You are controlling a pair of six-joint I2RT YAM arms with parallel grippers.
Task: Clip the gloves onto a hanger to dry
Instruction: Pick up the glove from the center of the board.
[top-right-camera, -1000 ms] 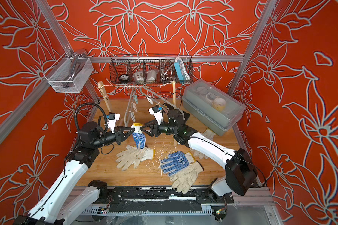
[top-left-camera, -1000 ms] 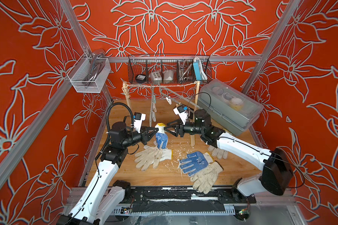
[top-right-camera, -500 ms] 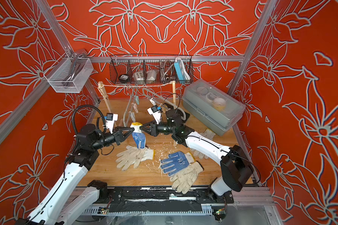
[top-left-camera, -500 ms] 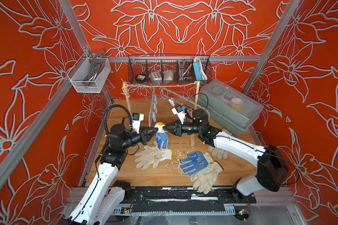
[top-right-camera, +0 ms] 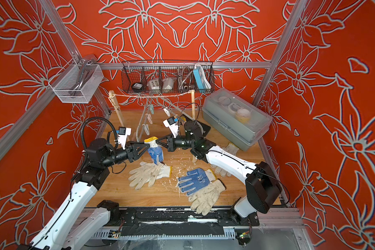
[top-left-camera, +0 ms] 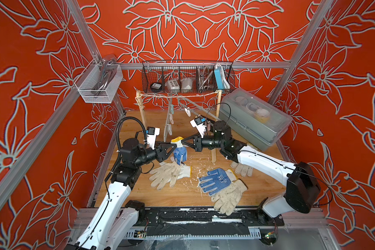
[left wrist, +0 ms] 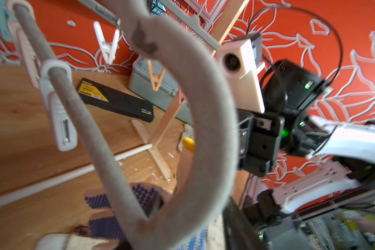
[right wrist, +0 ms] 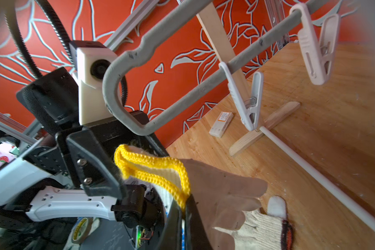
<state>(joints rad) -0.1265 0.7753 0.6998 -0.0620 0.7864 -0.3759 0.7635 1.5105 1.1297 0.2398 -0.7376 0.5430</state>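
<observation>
Two robot arms meet over the middle of a wooden tabletop, inside a booth with red flowered walls. Between them hangs a blue-dotted glove, its yellow-edged cuff uppermost and its finger ends pointing down.

The right pincer is closed on the cuff. The right wrist view shows the yellow edge pinched in its grip. The left pincer is at the opposite side of the cuff. Its jaws look parted, one on each side of the fabric.

The held glove's finger ends reach a soiled off-white glove lying flat on the tabletop. Whether they touch it cannot be told.

To the right lies a second dotted glove, dots facing up. It overlaps a plain knit glove that reaches the front edge. Another pale glove lies partly under the right arm.

A grey hanger hangs just behind the pincers, from a string tied between two wooden posts. White clips dangle from its lower bar. The held cuff is close below one rounded end of the hanger and is not in any clip.

A grey lidded box sits at the back right.
</observation>
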